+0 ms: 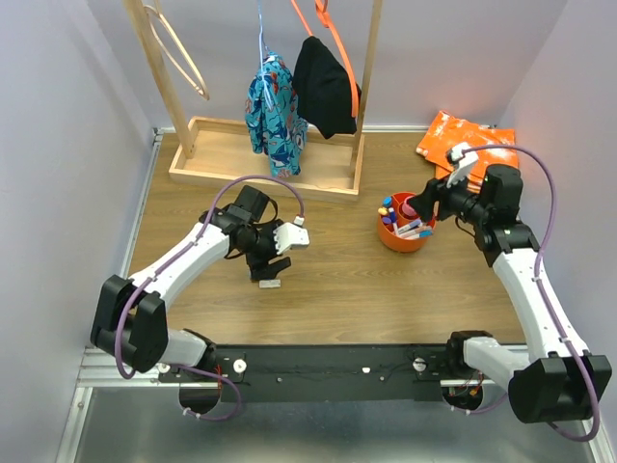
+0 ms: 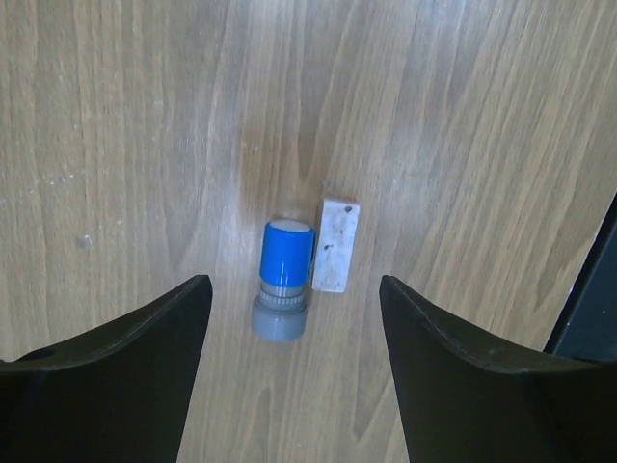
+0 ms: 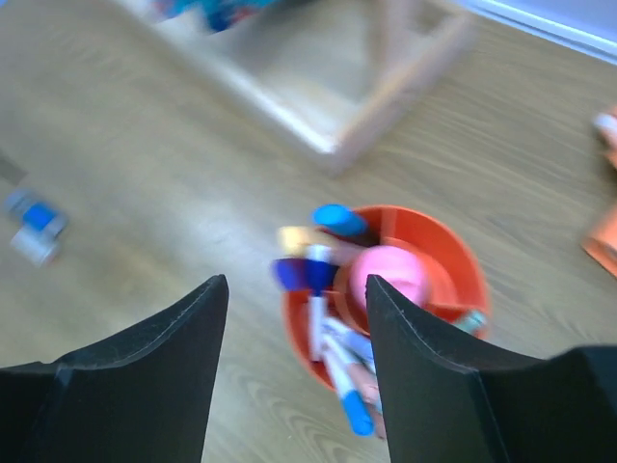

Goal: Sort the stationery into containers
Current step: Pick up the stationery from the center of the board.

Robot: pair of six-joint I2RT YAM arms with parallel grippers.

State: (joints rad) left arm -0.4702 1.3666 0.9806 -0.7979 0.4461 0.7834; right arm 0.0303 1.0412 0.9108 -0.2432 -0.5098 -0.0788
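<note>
Eraser [image 2: 338,243] beside blue-capped piece [image 2: 286,275] (left wrist sharpest); left fingers [image 2: 106,376], right fingers [image 3: 125,376] apart.

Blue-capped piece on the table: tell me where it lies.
Left wrist view: the blue-capped piece lies on the table, between the open jaws of the left gripper, a white block beside it.

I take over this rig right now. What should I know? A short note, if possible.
Left claw: open, empty, above a blue-capped piece and a white block, side by side on the table.
Right claw: open, empty, aimed at the orange cup.
Done: pens and highlighters are in the cup.
Left: those two pieces, as far as these views show.
</note>
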